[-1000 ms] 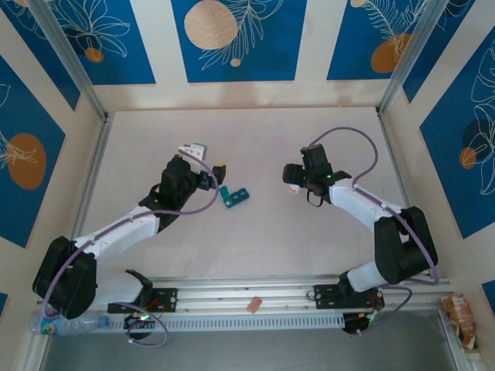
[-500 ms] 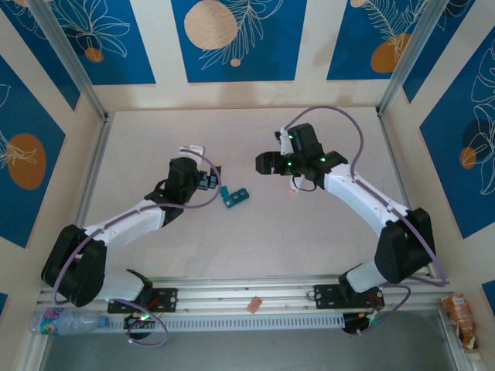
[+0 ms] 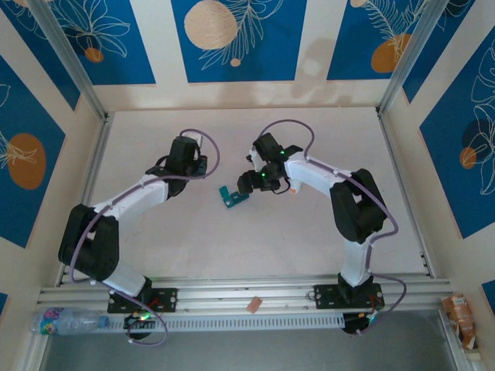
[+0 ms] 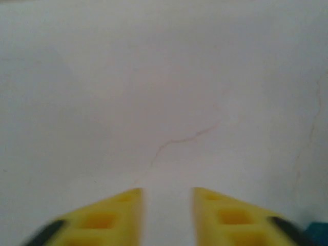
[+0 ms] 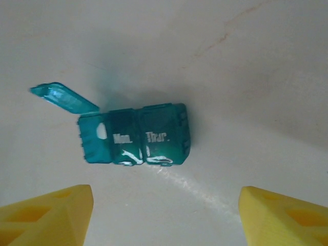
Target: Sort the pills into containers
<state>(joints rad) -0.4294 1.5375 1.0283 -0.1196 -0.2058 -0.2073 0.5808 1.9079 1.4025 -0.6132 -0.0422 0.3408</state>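
The small dark teal-green plastic pill box (image 5: 134,136), a short strip of three square compartments, lies flat on the pale worktop (image 3: 309,232) between the two arms. In the right wrist view its long axis runs side to side, in line with the gap between the two yellow fingertips, and the box sits just ahead of them, roughly centred. The lid (image 5: 62,98) of the left-hand compartment stands open; the other two are closed. A pale patch shows inside the open cell, but I cannot tell whether it is a pill or a glint.

The right end effector (image 5: 166,205) is spread wide, with nothing between its fingers. From above it hovers just beside the box's far right end, clearly the nearer of the two.

The left end effector (image 4: 167,205) is drawn narrow, with only a slim strip of bare worktop between its tips and nothing gripped. From above it sits well apart from the box, up and to the left.

Because the box lies lengthwise across the right jaws, closing on it would probably pinch it end to end. That arm looks better placed for the next move.
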